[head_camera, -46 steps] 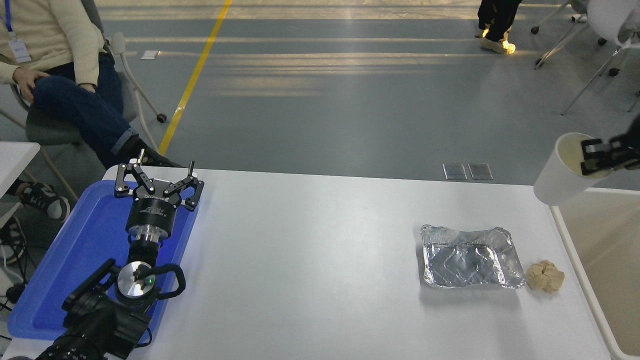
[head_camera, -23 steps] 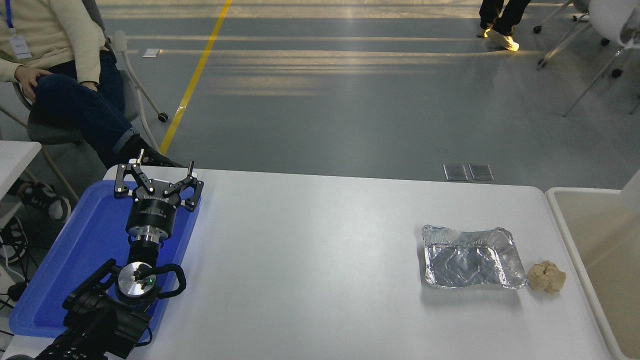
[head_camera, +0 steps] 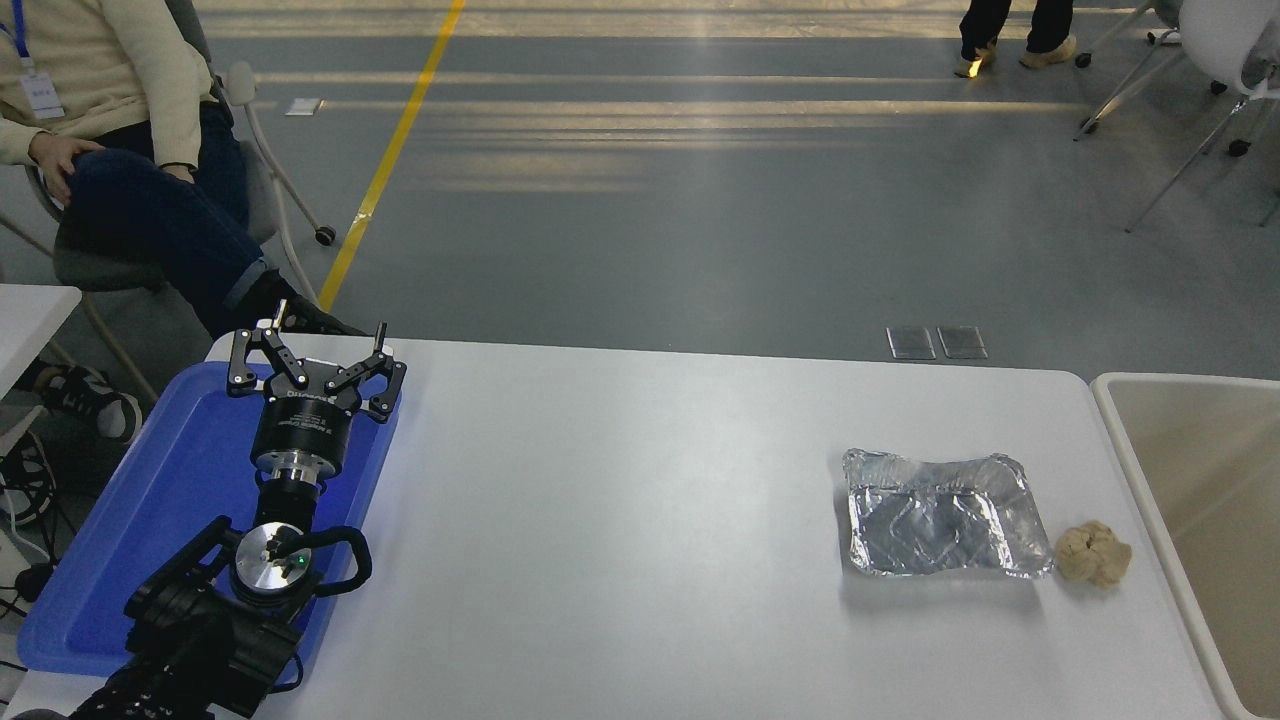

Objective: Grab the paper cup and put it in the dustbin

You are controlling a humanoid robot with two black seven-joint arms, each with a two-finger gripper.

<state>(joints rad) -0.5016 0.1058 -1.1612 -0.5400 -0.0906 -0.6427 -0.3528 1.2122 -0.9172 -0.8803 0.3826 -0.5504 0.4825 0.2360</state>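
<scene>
The left gripper [head_camera: 312, 352] rests parked above the blue tray [head_camera: 120, 560] at the table's [head_camera: 620, 560] far-left corner, its fingers [head_camera: 247, 355] spread wide and holding nothing; the right arm is out of view. No paper cup shows anywhere. The dustbin [head_camera: 1130, 440] is cut off by the right edge, near the foil tray [head_camera: 940, 515] and paper ball [head_camera: 1093, 552].

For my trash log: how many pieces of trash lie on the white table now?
2, both near the table's right end: a foil tray and, just right of it, a paper ball. The dustbin is cut off by the frame, so its contents are not visible.
</scene>
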